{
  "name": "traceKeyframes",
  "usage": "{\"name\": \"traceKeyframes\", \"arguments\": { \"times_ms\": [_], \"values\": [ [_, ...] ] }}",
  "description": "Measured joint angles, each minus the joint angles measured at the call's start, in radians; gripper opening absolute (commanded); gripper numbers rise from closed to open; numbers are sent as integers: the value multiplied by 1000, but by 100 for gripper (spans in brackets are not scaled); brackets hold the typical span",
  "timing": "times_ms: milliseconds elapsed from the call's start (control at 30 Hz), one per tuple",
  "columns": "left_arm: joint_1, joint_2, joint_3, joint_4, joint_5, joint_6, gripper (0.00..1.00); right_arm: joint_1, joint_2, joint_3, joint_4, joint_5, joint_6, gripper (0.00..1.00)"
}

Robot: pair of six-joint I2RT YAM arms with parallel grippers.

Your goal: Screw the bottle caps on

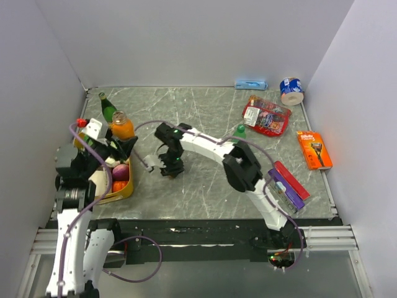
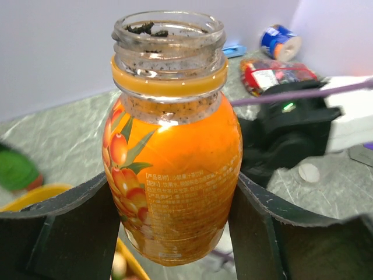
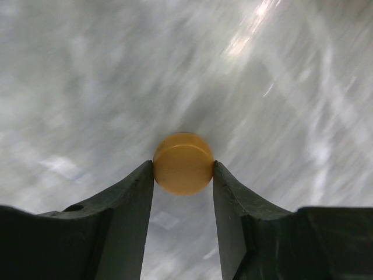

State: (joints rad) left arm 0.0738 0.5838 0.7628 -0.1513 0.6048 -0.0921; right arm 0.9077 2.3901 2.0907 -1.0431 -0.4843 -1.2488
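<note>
**Desk:** What has the left side got?

**Me:** On my left wrist feed, the left claw (image 2: 173,192) is fairly wide open and clamped on the small orange plastic bottle (image 2: 175,146). One black finger (image 2: 76,227) presses each side of the label. The bottle is upright with its threaded mouth open, and there are dark specks inside the neck. From above, I see it near the left edge of the grey marbled table (image 1: 205,186), just at the far end of the shallow yellow tray (image 1: 126,191). Its base touches nothing.

**Desk:** And the cap?

**Me:** The small round orange screw cap (image 3: 182,160) sits between the tips of the right claw (image 3: 183,172) and touches both inner faces. I read that claw as partly closed and gripping the cap. The surface behind it is smeared on my right wrist feed, so I cannot say whether the cap rests on the table or hangs above it. From above, that claw points down at the table left of its middle, near the bottle but apart from it.

**Desk:** Anything else out there?

**Me:** A dark-green bottle (image 1: 108,107) is toward the far left corner. A red crinkled packet (image 1: 267,115) and a blue-and-white cylinder (image 1: 291,90) lie toward the far right corner. An orange carton (image 1: 314,149) lies by the right edge.
</note>
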Motion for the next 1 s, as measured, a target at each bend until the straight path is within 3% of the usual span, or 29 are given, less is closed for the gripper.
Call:
{"name": "traceKeyframes", "arguments": {
  "times_ms": [233, 333, 500, 733, 1000],
  "values": [
    [-21, 315, 72, 172, 165, 56, 1, -137, -408, -219, -41, -84, 167, 27],
    [-124, 441, 111, 160, 211, 174, 1, -207, -619, -221, -40, -101, 230, 27],
    [-357, 513, 115, 54, 246, 409, 1, -231, -893, -201, -87, -112, 272, 28],
    [-614, 514, 50, 50, 225, 557, 1, -208, -1028, -256, -153, -113, 232, 30],
    [-700, 530, 30, 105, 192, 576, 1, -86, -1043, -354, -162, -80, 139, 31]
  ]
}}
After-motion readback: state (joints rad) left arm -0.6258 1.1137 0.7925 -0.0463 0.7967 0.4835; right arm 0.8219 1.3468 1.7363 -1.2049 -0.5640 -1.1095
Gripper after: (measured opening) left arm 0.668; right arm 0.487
